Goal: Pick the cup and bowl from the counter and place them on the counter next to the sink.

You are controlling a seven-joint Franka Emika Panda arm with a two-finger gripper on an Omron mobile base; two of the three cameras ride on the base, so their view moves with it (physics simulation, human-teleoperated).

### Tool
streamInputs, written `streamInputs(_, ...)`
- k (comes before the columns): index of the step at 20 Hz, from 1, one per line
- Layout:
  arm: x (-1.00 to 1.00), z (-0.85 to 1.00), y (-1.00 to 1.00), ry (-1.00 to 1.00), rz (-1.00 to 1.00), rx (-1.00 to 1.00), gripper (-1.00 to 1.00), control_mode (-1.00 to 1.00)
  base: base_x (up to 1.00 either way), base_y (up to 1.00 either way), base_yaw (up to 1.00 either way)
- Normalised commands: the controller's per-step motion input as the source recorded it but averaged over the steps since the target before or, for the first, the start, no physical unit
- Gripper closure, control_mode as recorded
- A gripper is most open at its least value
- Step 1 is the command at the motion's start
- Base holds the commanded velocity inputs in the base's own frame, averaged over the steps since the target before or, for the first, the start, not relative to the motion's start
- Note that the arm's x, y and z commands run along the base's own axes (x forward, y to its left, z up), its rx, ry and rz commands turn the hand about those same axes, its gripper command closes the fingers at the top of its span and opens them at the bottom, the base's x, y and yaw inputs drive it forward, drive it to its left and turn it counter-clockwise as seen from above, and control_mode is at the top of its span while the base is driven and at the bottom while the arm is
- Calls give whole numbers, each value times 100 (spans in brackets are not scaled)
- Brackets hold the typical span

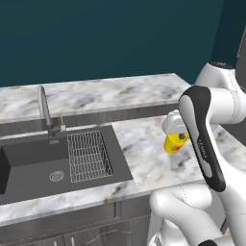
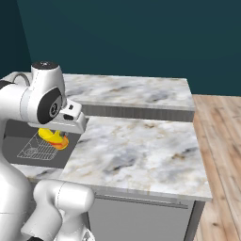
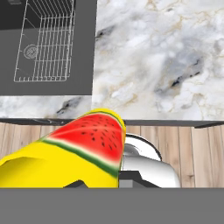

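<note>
We see the fingers point(image 1: 178, 139) clamped tight on the cup point(image 1: 175, 143), a small yellow one with a red watermelon slice printed on its side. In the hand view the cup point(image 3: 83, 151) lies tilted across the bottom of the frame, right at the fingers.

We find the cup lifted clear of the counter point(image 1: 149, 158), hanging over the marble just right of the sink point(image 1: 57, 161). From the right base view it point(image 2: 53, 137) appears close to the sink's near edge and wire rack point(image 2: 40, 148).

Around it we have open marble: a broad bare stretch of counter point(image 2: 136, 146) runs right to the far edge, where the wooden floor point(image 2: 221, 155) begins. A raised back ledge point(image 1: 105, 93) runs behind, and the curved faucet point(image 1: 45, 108) stands at the sink's rear, well apart from the cup. The robot's own forearm point(image 1: 204, 139) crosses in front of the cup in the left base view.
</note>
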Motion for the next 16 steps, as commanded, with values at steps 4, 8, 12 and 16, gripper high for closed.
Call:
streamInputs(4,0,0,0,0,0,0,100,100,0,0,0)
streamInputs(8,0,0,0,0,0,0,100,100,0,5,0)
streamInputs(12,0,0,0,0,0,0,100,100,0,2,0)
streamInputs(16,0,0,0,0,0,0,100,100,0,0,0)
